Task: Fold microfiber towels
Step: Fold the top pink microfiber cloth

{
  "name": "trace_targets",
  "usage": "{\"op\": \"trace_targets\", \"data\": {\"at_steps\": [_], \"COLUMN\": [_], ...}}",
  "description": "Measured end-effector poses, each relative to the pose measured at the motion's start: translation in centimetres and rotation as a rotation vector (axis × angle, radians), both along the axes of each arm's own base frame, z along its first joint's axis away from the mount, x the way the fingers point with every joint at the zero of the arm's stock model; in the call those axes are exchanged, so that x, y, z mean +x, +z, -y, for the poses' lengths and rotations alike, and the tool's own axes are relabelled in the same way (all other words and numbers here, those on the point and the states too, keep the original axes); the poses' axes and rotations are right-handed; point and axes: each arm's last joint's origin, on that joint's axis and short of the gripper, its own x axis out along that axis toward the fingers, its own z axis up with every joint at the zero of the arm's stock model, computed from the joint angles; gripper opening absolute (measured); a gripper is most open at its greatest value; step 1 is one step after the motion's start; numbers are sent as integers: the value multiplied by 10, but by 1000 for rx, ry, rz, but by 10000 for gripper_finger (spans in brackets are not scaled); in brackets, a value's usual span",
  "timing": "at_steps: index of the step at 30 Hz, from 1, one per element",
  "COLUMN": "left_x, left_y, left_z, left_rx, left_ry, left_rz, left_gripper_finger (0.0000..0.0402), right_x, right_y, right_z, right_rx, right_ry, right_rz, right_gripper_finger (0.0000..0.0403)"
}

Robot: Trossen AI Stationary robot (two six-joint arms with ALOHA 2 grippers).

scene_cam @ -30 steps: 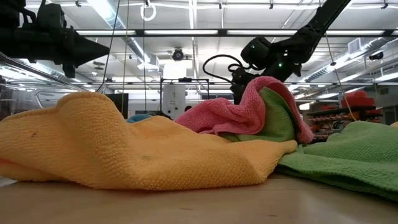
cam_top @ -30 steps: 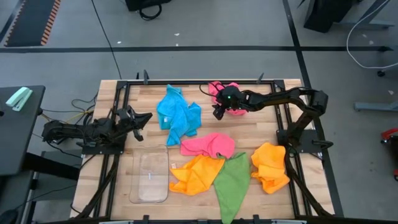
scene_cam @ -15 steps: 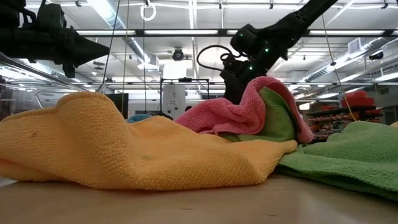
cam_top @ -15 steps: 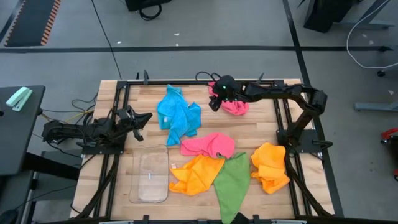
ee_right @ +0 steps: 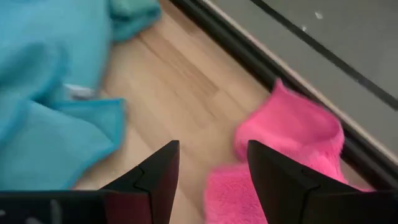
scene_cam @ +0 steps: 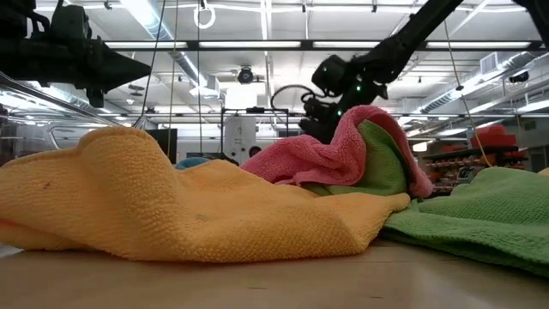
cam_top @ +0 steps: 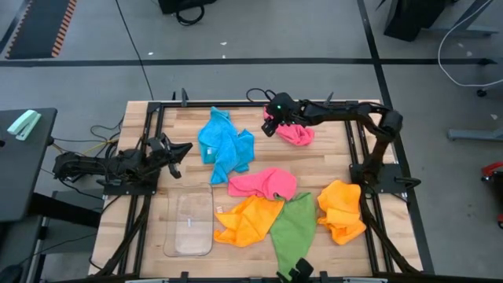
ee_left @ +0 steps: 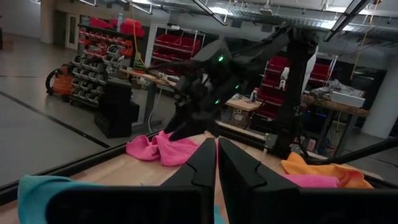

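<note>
One camera looked straight down on the table (cam_top: 314, 161); another sat level, close in front of the towels (scene_cam: 129, 197) both showed.

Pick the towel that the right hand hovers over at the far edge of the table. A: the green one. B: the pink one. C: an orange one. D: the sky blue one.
B: in the high view the right hand hangs open at the edge of the pink towel by the table's far rim, and the right wrist view shows pink cloth between and beyond its fingers.
</note>
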Motion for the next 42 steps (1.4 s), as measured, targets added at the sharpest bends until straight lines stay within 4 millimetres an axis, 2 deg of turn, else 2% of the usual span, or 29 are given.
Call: {"op": "trace_targets", "data": {"at_steps": [7,14,21,24,27,33,37,42], "left_x": [0,0,0,0,0,0,0,0], "left_y": [0,0,0,0,0,0,0,0], "left_z": [0,0,0,0,0,0,0,0], "left_rx": [1,0,0,0,0,0,0,0], "left_ry": [0,0,0,0,0,0,0,0], "left_rz": [0,0,-1,0,0,0,0,0], "left_gripper_finger": [36,27,25,31,35,31,25,25], "right_x": [-3,-10,-17,-19,-13,4,6,-1], "right_y": [-17,-10,-10,-15,-15,-13,-24,-36], "right_z": [13,22,26,22,15,-6,-17,-19], "right_rx": [33,44,44,95,126,55,-42,-96], "right_ry": [-59,-148,-103,-28,79,205,181,111], "right_rz": [-28,-131,-223,-244,-213,-212,-228,-252], "right_gripper_finger": [198,183,179,180,187,199,200,200]}}
